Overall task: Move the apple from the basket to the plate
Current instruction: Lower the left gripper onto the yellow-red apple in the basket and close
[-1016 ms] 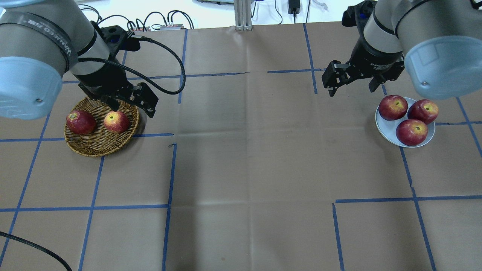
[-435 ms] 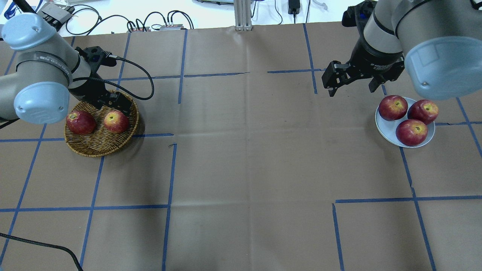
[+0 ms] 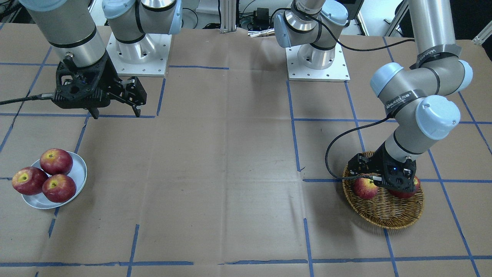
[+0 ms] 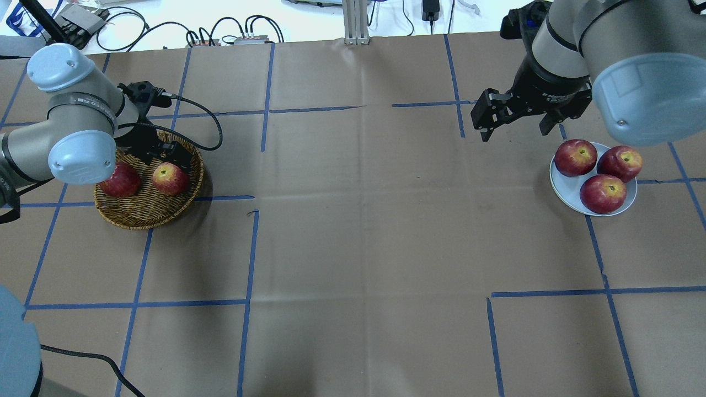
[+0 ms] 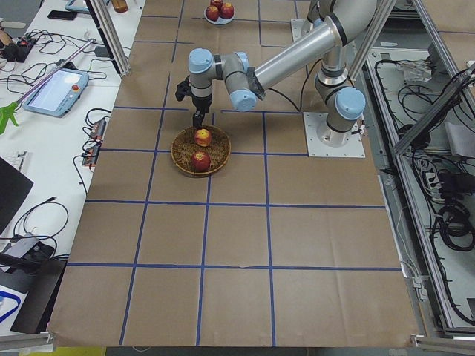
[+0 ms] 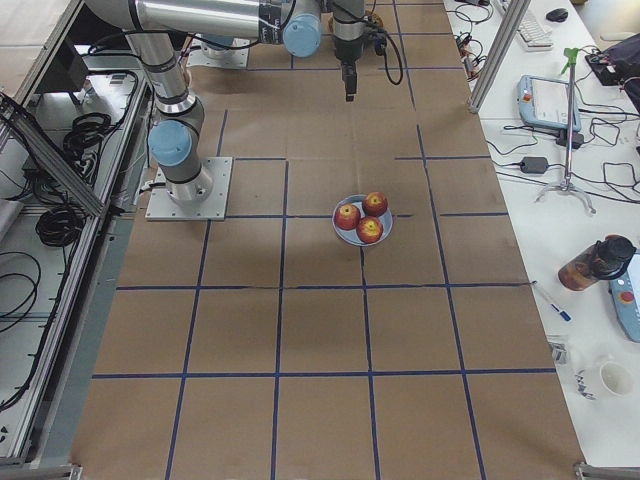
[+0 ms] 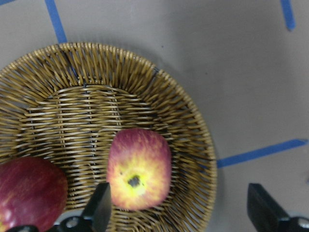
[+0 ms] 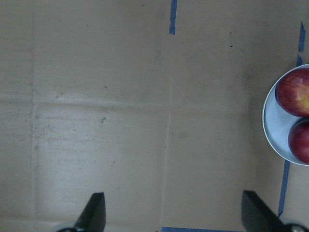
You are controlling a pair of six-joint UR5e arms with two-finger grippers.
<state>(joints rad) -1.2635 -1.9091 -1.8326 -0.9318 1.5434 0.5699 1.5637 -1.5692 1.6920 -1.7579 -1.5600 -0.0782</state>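
The pinkish-red, yellow-blushed apple (image 4: 170, 178) lies in the right half of the wicker basket (image 4: 140, 212), next to a dark red apple (image 4: 120, 182). My left gripper (image 4: 172, 156) is open, low over the basket's far rim. In the left wrist view the apple (image 7: 139, 168) sits below the gripper (image 7: 181, 218), close to one finger (image 7: 99, 212) and untouched. The apple also shows in the front view (image 3: 365, 187). The pale plate (image 4: 563, 187) at the right holds three deep-red apples. My right gripper (image 4: 515, 118) is open and empty, up and left of the plate.
Brown paper with blue tape lines covers the table. The left arm's elbow (image 4: 83, 157) overhangs the basket's left side and part of the dark apple. A black cable (image 4: 204, 118) loops from the left wrist. Robot bases (image 3: 317, 57) stand at the robot's side.
My left arm has come down and moved left; its gripper has dropped from above the basket's far rim to just over the basket. The right arm and the apples have not moved.
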